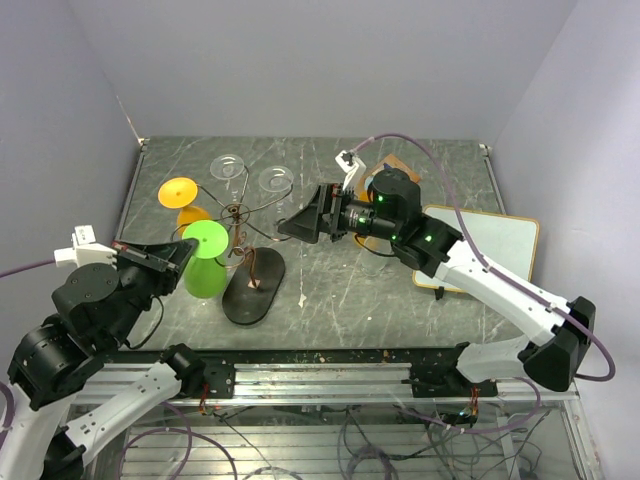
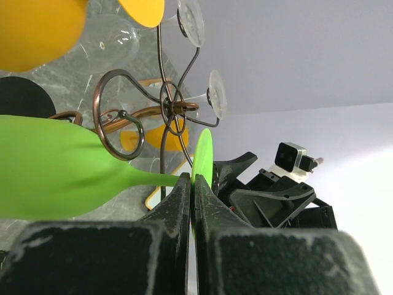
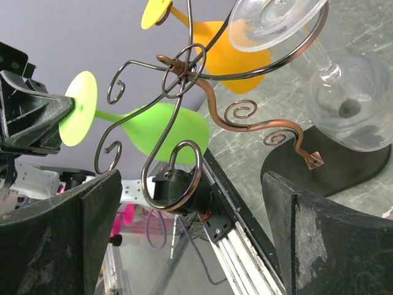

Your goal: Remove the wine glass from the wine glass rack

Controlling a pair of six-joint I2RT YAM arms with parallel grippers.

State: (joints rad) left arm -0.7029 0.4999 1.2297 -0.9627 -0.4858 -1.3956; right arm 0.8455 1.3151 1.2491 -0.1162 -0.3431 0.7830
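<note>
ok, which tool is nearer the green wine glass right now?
Left. The left tool is shut on the green wine glass by the edge of its foot. The right tool is open on the other side of the wine glass rack, not touching the glass.

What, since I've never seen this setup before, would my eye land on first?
Probably the bright green wine glass, left of centre, with its foot pinched in the shut left end effector. Beside it stands the curly wire rack, with an orange glass and two clear glasses hanging from its far arms. The right end effector faces the rack from the right, wide open.
</note>
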